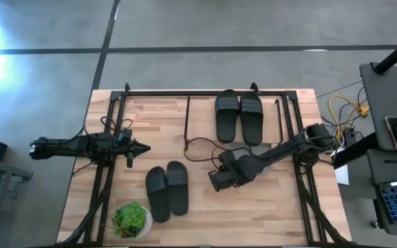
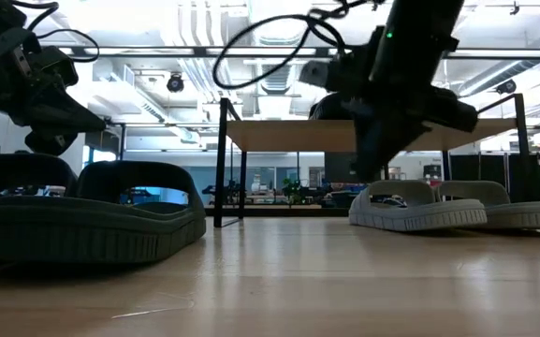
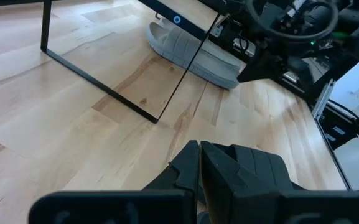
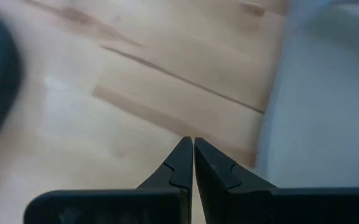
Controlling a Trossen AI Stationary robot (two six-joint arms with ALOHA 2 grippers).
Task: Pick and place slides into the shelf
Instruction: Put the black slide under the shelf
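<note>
One pair [image 1: 239, 116] sits on the shelf [image 1: 188, 120], one partly under it, one pair [image 1: 167, 191] left outside; both grippers, left [image 1: 143, 147] and right [image 1: 215, 181], clenched empty.

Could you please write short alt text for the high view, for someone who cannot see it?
From above: a black shelf frame on a wooden table, one dark pair of slides on top of it, another pair nearer the front beside a potted plant. The right gripper hovers between the pairs; the left gripper waits left.
</note>
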